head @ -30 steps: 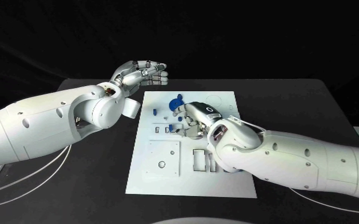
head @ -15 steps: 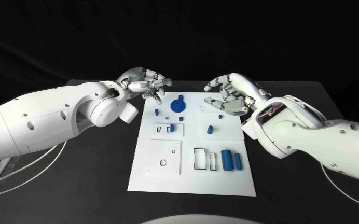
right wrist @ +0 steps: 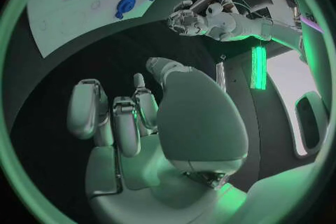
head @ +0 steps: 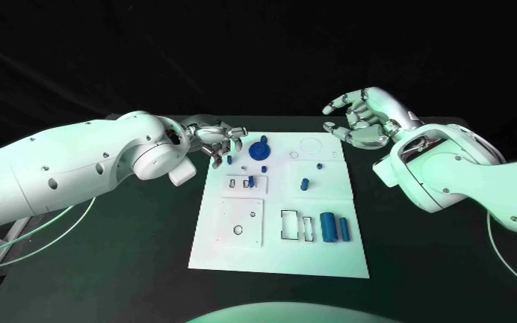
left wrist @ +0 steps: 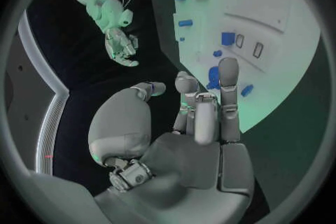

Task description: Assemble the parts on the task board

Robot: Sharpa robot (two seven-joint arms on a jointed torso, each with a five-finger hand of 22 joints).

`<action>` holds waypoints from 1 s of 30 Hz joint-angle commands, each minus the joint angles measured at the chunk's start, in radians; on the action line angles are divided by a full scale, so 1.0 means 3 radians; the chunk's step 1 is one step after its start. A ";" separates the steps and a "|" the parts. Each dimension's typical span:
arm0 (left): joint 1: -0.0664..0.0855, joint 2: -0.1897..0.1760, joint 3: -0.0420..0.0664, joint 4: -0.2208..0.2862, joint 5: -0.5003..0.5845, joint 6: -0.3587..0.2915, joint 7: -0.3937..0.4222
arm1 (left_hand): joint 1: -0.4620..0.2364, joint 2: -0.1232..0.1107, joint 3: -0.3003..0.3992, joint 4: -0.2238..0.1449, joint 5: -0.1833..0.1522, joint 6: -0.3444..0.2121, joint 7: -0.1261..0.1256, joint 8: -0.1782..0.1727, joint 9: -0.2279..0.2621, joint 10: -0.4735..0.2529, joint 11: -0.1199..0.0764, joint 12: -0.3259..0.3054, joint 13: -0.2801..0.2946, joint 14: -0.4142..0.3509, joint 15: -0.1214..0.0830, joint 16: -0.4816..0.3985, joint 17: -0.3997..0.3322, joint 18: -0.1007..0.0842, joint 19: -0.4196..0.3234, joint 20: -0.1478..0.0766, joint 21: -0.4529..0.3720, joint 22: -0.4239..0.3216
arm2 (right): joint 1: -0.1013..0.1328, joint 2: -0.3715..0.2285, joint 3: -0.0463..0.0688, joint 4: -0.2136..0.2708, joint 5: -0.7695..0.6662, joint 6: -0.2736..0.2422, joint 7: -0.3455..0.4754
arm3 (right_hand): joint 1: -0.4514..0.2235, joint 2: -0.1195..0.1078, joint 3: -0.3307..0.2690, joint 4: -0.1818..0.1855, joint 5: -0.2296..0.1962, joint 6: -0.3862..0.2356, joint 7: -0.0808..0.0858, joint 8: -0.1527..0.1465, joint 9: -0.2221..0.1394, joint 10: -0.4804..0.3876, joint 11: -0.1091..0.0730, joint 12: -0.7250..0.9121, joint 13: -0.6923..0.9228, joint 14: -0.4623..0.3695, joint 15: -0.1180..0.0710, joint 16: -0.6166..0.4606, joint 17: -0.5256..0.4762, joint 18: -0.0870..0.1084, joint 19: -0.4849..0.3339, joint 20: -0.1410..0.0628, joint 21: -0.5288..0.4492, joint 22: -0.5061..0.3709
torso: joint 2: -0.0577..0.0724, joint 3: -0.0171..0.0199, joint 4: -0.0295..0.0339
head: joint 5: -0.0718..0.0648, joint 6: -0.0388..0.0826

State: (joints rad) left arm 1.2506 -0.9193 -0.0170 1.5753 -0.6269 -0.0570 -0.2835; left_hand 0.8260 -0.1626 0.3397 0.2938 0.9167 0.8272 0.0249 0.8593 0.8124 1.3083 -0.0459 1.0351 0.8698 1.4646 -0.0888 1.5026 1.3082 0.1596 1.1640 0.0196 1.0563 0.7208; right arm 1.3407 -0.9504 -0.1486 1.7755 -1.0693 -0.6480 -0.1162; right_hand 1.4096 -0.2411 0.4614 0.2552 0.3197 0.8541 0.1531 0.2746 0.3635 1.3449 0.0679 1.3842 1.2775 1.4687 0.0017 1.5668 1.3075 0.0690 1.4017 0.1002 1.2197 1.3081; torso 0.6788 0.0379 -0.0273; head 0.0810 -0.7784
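The board lies in the middle of the table, with blue parts on it: a round piece near the far edge, a small peg in the middle, and two cylinders side by side near the right edge. The left hand hovers over the board's far left corner, fingers loosely curled and apart, holding nothing. The right hand is raised beyond the board's far right corner, well apart from it, fingers spread and curved, also holding nothing.
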 commanded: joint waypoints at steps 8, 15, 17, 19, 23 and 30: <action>0.0030 0.0115 -0.0025 -0.0006 -0.0561 0.0538 -0.0784 | -0.0345 0.0066 0.0252 0.0001 0.0925 -0.0001 -0.0038 0.0099 0.0312 0.0007 -0.0019 0.0289 0.0323 0.0280 -0.0030 0.0087 0.0567 -0.0060 -0.0025 -0.0010 0.0184 0.0294 | 0.0015 -0.0053 -0.0001 -0.0053 0.0060 0.0071 -0.0023 | -0.0032 -0.0082 0.0079 -0.0022 0.0110 -0.0057 -0.0002 0.0020 0.0010 -0.0036 0.0002 -0.0028 -0.0017 0.0332 -0.0016 0.0002 0.0850 0.0056 -0.0023 0.0004 -0.0041 0.0103 | -0.0006 0.0013 -0.0003 | -0.0002 -0.0045; 0.0096 0.0196 -0.0090 -0.0067 -0.0515 0.0679 -0.0960 | -0.0244 0.0011 0.0267 -0.0007 0.0880 -0.0066 -0.0023 0.0104 0.0417 -0.0072 -0.0005 0.0269 0.0295 0.0254 -0.0016 0.0060 0.0504 -0.0058 -0.0095 0.0001 0.0172 0.0308 | 0.0020 -0.0064 -0.0001 -0.0080 0.0050 0.0099 -0.0055 | -0.0044 -0.0089 0.0089 -0.0021 0.0125 -0.0063 0.0000 0.0021 0.0011 -0.0038 0.0004 -0.0030 -0.0021 0.0332 -0.0015 0.0002 0.0850 0.0057 -0.0025 0.0004 -0.0046 0.0101 | -0.0003 0.0014 -0.0002 | -0.0011 -0.0067; 0.0103 0.0205 -0.0097 -0.0073 -0.0504 0.0681 -0.0984 | -0.0204 -0.0023 0.0235 -0.0006 0.0616 -0.0068 -0.0019 0.0100 0.0440 -0.0071 -0.0001 0.0289 0.0314 0.0257 -0.0012 0.0068 0.0517 -0.0056 -0.0101 0.0005 0.0177 0.0328 | 0.0020 -0.0065 -0.0001 -0.0085 0.0049 0.0105 -0.0061 | -0.0051 -0.0090 0.0092 -0.0020 0.0131 -0.0064 0.0001 0.0021 0.0012 -0.0039 0.0004 -0.0031 -0.0022 0.0331 -0.0015 0.0001 0.0846 0.0057 -0.0024 0.0005 -0.0045 0.0102 | -0.0002 0.0015 -0.0003 | -0.0017 -0.0070; 0.0110 0.0219 -0.0104 -0.0083 -0.0483 0.0685 -0.1017 | -0.0184 -0.0041 0.0215 -0.0004 0.0419 -0.0067 -0.0014 0.0085 0.0454 -0.0073 0.0003 0.0301 0.0322 0.0258 -0.0009 0.0072 0.0522 -0.0055 -0.0106 0.0010 0.0177 0.0342 | 0.0021 -0.0064 -0.0001 -0.0091 0.0048 0.0116 -0.0072 | -0.0055 -0.0090 0.0095 -0.0018 0.0135 -0.0065 0.0001 0.0022 0.0012 -0.0038 0.0004 -0.0030 -0.0021 0.0331 -0.0014 0.0001 0.0847 0.0057 -0.0025 0.0005 -0.0047 0.0102 | -0.0002 0.0013 0.0001 | -0.0028 -0.0071; 0.0119 0.0249 -0.0111 -0.0096 -0.0448 0.0701 -0.1093 | -0.0008 -0.0041 0.0121 -0.0004 -0.1152 -0.0062 0.0002 0.0001 0.0452 -0.0056 0.0017 0.0347 0.0365 0.0262 0.0001 0.0084 0.0540 -0.0058 -0.0100 0.0018 0.0188 0.0397 | 0.0021 -0.0063 -0.0001 -0.0101 0.0047 0.0128 -0.0088 | -0.0059 -0.0091 0.0098 -0.0017 0.0138 -0.0066 0.0001 0.0022 0.0012 -0.0040 0.0005 -0.0032 -0.0024 0.0331 -0.0014 0.0001 0.0845 0.0057 -0.0025 0.0005 -0.0048 0.0101 | -0.0003 0.0008 0.0007 | -0.0052 -0.0087; 0.0129 0.0293 -0.0120 -0.0125 -0.0431 0.0759 -0.1169 | -0.0065 -0.0009 0.0021 0.0003 -0.1652 -0.0069 0.0028 -0.0118 0.0404 -0.0072 0.0040 0.0355 0.0362 0.0257 0.0020 0.0080 0.0524 -0.0055 -0.0108 0.0037 0.0169 0.0418 | 0.0021 -0.0056 -0.0002 -0.0113 0.0046 0.0142 -0.0103 | -0.0066 -0.0092 0.0104 -0.0016 0.0149 -0.0068 0.0002 0.0024 0.0013 -0.0046 0.0005 -0.0037 -0.0032 0.0329 -0.0014 -0.0001 0.0840 0.0059 -0.0030 0.0006 -0.0057 0.0096 | -0.0002 0.0008 0.0006 | -0.0067 -0.0108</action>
State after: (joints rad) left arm 1.2874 -0.8359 -0.0532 1.5385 -0.7666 0.1359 -0.6021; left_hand 0.8113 -0.1666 0.3487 0.2950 0.4277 0.8042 0.0266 0.8261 0.9342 1.2863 -0.0392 1.1386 0.9781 1.4668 -0.0910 1.5265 1.3080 0.1539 1.1362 0.0251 1.1077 0.8461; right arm 1.3467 -0.9683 -0.1492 1.7420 -1.0499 -0.6248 -0.1391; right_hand 1.3940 -0.2650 0.4862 0.2524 0.3605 0.8392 0.1538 0.2785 0.3662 1.3378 0.0680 1.3762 1.2693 1.4686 0.0017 1.5668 1.3074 0.0690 1.3981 0.1038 1.2061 1.3078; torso 0.6781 0.0405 -0.0258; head 0.0629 -0.8084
